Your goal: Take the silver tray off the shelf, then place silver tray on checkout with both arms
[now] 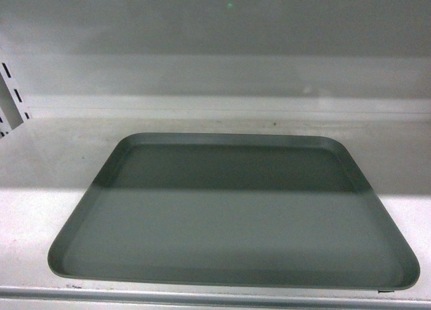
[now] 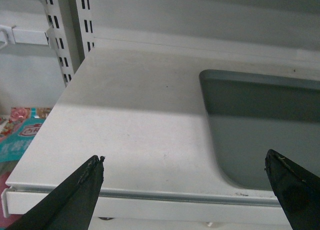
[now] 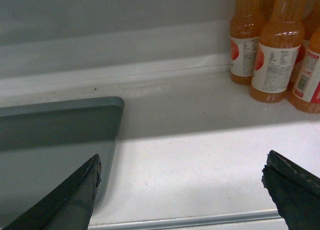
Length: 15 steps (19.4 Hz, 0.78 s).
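The silver tray (image 1: 232, 212) lies flat on a white shelf board (image 1: 40, 209), its front rim close to the board's front edge. Neither gripper shows in the head view. In the left wrist view my left gripper (image 2: 184, 162) is open, hovering in front of the shelf edge by the silver tray's (image 2: 265, 135) near left corner, touching nothing. My right gripper (image 3: 181, 162) is also open in front of the board, with its left finger over the silver tray's (image 3: 50, 140) right edge. The checkout is out of view.
Several orange drink bottles (image 3: 277, 45) stand on the shelf to the tray's right. A slotted white upright (image 2: 62, 35) rises at the shelf's left end, with colourful packets (image 2: 22, 130) lower down beside it. The shelf's back wall (image 1: 215, 47) stands behind the tray.
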Tool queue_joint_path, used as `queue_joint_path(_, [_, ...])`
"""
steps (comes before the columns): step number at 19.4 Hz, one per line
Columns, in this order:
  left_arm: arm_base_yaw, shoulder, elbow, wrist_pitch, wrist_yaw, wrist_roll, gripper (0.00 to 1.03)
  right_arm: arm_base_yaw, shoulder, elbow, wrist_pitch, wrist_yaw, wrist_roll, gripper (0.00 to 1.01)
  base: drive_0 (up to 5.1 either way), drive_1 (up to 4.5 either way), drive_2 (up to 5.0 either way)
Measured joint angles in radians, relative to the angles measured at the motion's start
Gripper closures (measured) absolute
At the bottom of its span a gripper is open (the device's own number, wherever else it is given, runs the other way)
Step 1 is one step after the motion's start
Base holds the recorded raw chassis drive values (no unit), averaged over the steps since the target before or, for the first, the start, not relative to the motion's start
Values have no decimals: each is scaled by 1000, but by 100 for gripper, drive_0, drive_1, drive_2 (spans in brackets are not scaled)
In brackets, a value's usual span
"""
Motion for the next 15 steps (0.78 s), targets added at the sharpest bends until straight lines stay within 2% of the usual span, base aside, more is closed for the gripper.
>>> queue_joint_path(2, [43, 67, 12, 87, 33, -25, 5, -1, 107, 5, 116, -17, 27, 3, 0, 0, 0])
queue_joint_path(3, [64, 139, 21, 159, 58, -33, 5, 1, 194, 13, 207, -37, 28, 3, 0, 0, 0])
queue_joint_path(4, [60, 225, 23, 237, 67, -28, 5, 10, 294, 16, 308, -46, 26, 3, 0, 0, 0])
queue_joint_path(5, [42, 341, 23, 338, 72, -18, 5, 14, 435, 16, 437, -65, 24, 3, 0, 0, 0])
queue_joint_path(8, [-36, 617, 26, 581, 52, 20, 5, 43, 765, 16, 737, -65, 13, 3, 0, 0, 0])
queue_joint_path(9, [-74, 759, 37, 695, 29, 43, 5, 58, 910, 16, 860, -70, 11, 3, 0, 0, 0])
queue_joint_path(11, [-118, 1027, 97, 881, 23, 72, 5, 75, 1168, 48, 1049, -71, 8, 3, 0, 0, 0])
queue_joint_path(13, [-141, 1209, 174, 971, 15, 90, 5, 97, 1337, 108, 1133, -73, 8, 3, 0, 0, 0])
queue_joint_path(15, [-155, 1360, 245, 985, 15, 95, 5, 121, 1466, 172, 1139, -74, 9, 3, 0, 0, 0])
